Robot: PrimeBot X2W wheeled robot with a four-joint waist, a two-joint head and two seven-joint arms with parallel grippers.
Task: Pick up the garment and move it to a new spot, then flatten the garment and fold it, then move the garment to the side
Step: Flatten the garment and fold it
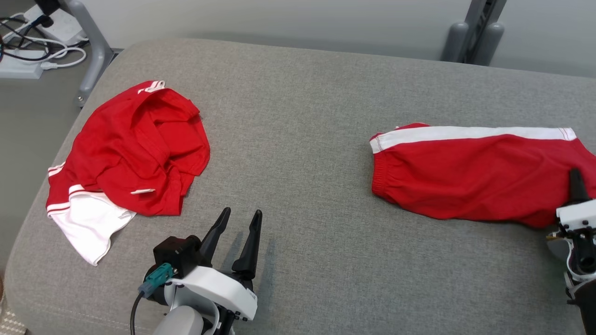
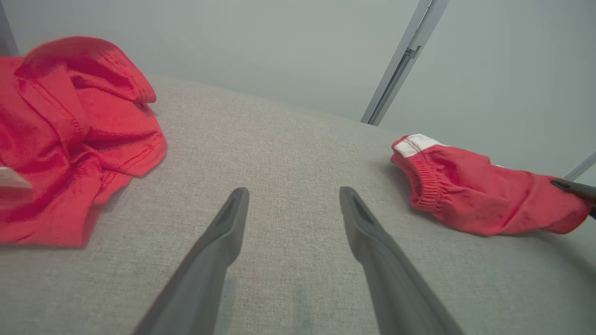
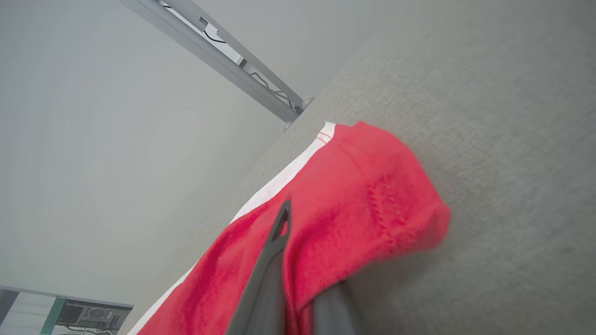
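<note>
Pinching shorts (image 1: 465, 181) edge in right gripper (image 1: 576, 179); holding left gripper (image 1: 242, 213) spread, empty; risking shallow pinch slipping, undoing fold

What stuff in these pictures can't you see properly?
- The right gripper: head view's right edge cuts its body; in the right wrist view the folded red garment covers one finger.
- That garment: right end runs off the head view.
- The crumpled red garment: own folds hide its shape; blurred and cut at the left wrist view's left edge.
- The cables: cut off at the head view's top-left corner.
</note>
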